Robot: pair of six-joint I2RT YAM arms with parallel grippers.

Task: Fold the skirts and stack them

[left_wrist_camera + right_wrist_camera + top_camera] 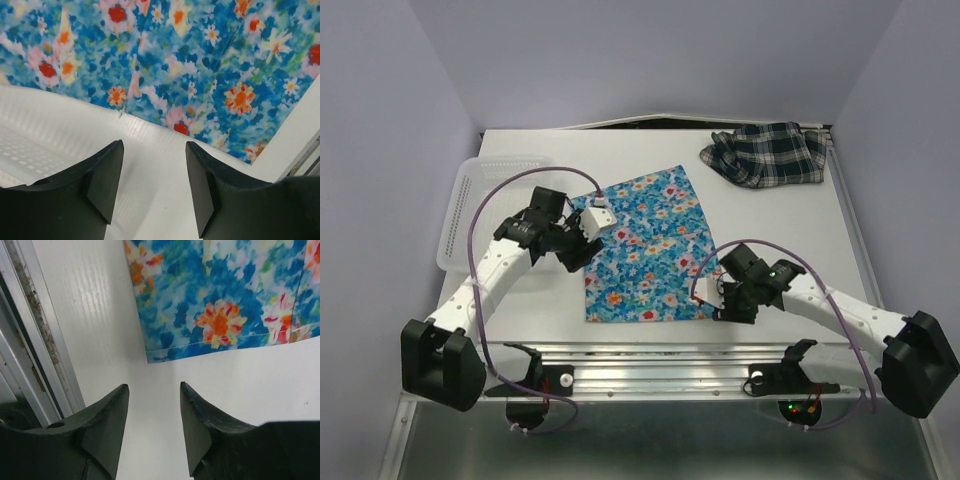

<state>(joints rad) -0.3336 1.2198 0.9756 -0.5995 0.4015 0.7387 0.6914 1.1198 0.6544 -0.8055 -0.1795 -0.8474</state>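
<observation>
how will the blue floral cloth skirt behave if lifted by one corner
The blue floral cloth skirt lies thin and flat, so it will likely droop limply. It looks light for its spread. Pushed on the glossy white table, it would probably slide or bunch.

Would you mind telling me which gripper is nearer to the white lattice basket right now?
Left. The left gripper is at the left edge of the floral skirt, just right of the basket; the right gripper is at that skirt's near right corner, farther away.
</observation>
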